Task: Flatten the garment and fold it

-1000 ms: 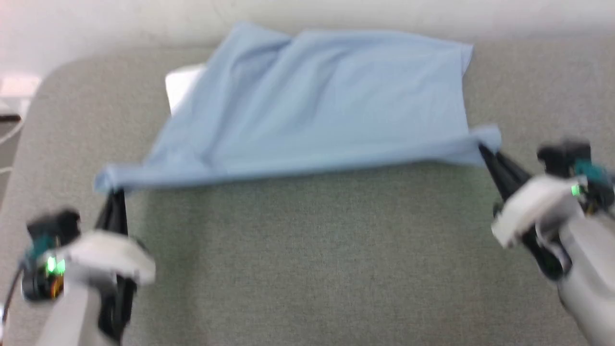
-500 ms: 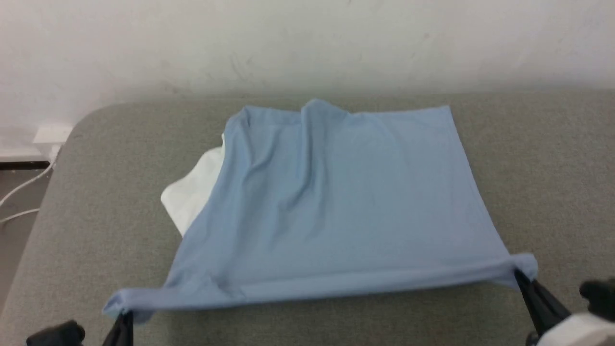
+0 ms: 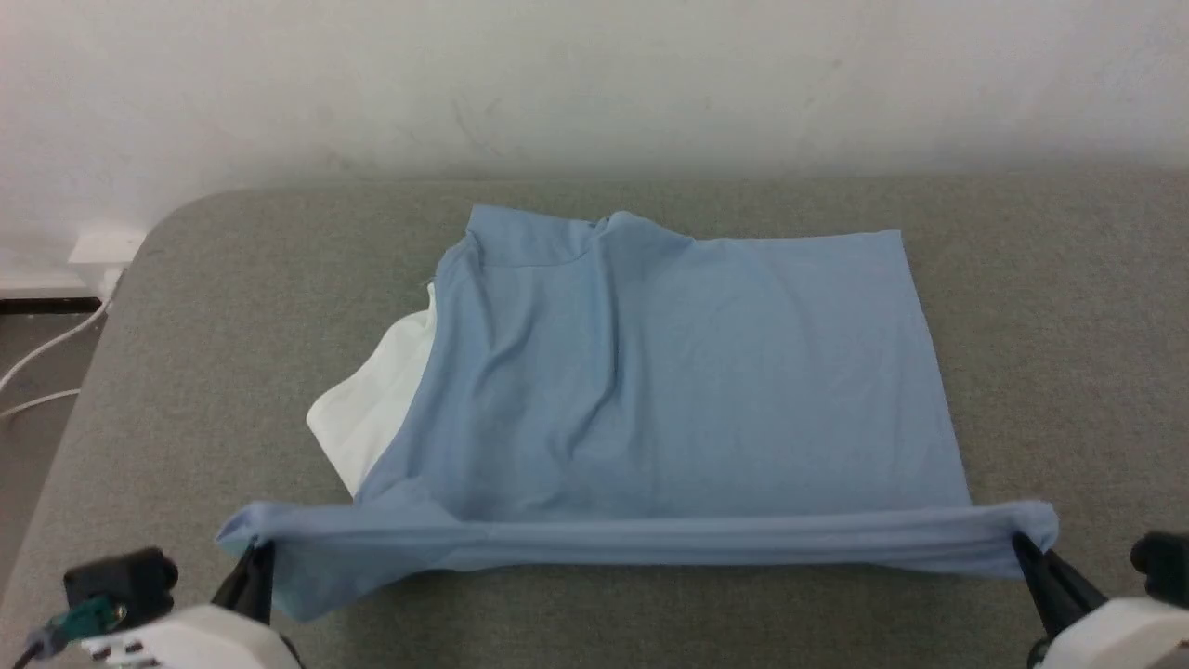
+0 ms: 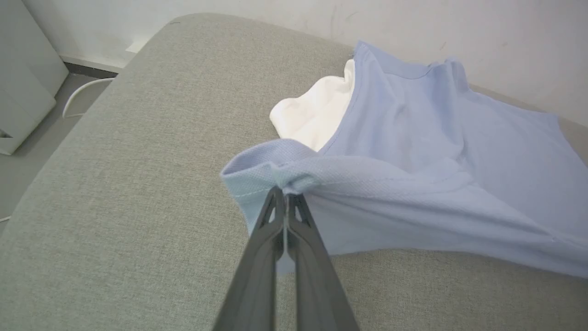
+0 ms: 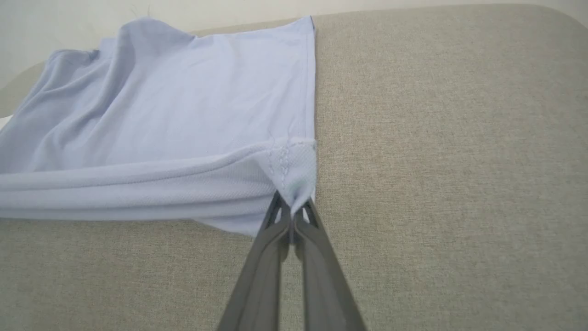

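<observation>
**Light blue garment held at both near corners**

The light blue garment lies in the middle of the grey fabric-covered desk. Its far edge is close to the pale wall at 12 o'clock. In the head view the cloth is spread almost as a rectangle. The right part is rather smooth, and the left part has several soft folds that run from 11 o'clock toward the centre. A white lining comes out from under the blue cloth at 9 o'clock of the garment and rests on the desk.

The near edge is gathered into a narrow, straight band that goes across from 7 o'clock to 5 o'clock. The left end effector is at the 7 o'clock end. Its two dark fingers are pressed together and pinch that corner of the knit, and a small flap of cloth hangs beside them. The right end effector is at the 5 o'clock end, with its fingers also pressed together on a small bunch of the corner, next to the side seam. The two are well apart, with the band stretched between them.

A white cable lies on the floor beyond the desk at 9 o'clock.
</observation>
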Controlling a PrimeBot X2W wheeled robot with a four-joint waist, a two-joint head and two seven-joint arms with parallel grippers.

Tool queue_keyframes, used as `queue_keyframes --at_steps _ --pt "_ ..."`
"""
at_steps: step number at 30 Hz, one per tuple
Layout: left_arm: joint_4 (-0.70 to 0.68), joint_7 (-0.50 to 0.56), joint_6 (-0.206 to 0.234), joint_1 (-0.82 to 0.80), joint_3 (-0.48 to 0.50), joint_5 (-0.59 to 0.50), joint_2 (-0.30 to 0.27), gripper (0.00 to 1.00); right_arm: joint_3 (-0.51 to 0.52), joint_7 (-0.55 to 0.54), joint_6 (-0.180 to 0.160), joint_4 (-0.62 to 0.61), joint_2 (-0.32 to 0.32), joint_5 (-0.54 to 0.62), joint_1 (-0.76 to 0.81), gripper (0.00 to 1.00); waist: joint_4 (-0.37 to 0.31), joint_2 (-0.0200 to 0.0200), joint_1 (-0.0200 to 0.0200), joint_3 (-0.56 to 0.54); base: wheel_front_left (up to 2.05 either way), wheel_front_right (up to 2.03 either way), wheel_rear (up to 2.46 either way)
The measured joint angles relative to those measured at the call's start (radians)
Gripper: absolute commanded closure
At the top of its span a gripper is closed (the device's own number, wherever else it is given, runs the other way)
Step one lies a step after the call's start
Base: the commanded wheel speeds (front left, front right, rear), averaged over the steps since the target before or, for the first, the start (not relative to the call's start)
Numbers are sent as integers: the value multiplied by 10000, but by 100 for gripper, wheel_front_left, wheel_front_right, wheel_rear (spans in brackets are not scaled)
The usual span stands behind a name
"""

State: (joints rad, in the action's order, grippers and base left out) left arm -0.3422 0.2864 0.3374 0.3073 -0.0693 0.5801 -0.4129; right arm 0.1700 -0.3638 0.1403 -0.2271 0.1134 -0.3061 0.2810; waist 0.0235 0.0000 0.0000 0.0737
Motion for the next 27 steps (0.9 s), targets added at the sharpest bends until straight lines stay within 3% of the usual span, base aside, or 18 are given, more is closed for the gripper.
queue_keyframes --at_steps 10,18,19,20,21,22,27 --pt "3104 -90 -1398 -3619 -859 230 75 100 -761 -291 -71 2360 558 249 -2698 100 -201 0 3 740 0 0 0" --pt "5526 -545 -2151 -5224 -1308 305 514 100 -1457 368 -73 4322 815 255 -4174 99 -246 0 3 1198 0 0 0" --pt "5823 -617 -2232 -5356 -1342 322 598 77 -1496 575 -73 4573 809 255 -4331 70 -240 0 3 1237 0 0 0" --pt "6117 -671 -2295 -5476 -1354 387 677 56 -1569 688 -73 4826 813 257 -4484 53 -232 0 2 1268 0 0 0" --pt "6389 -715 -2389 -5599 -1363 460 757 31 -1643 800 -73 5081 819 268 -4610 11 -222 0 2 1294 0 0 0" --pt "6625 -805 -2481 -5699 -1373 508 826 0 -1697 924 -73 5325 811 267 -4703 0 -210 0 3 1309 0 0 0" --pt "7317 -1281 -2765 -5877 -1344 725 1097 0 -1965 1766 -75 6249 803 188 -4928 0 -171 0 1 1257 0 0 0"
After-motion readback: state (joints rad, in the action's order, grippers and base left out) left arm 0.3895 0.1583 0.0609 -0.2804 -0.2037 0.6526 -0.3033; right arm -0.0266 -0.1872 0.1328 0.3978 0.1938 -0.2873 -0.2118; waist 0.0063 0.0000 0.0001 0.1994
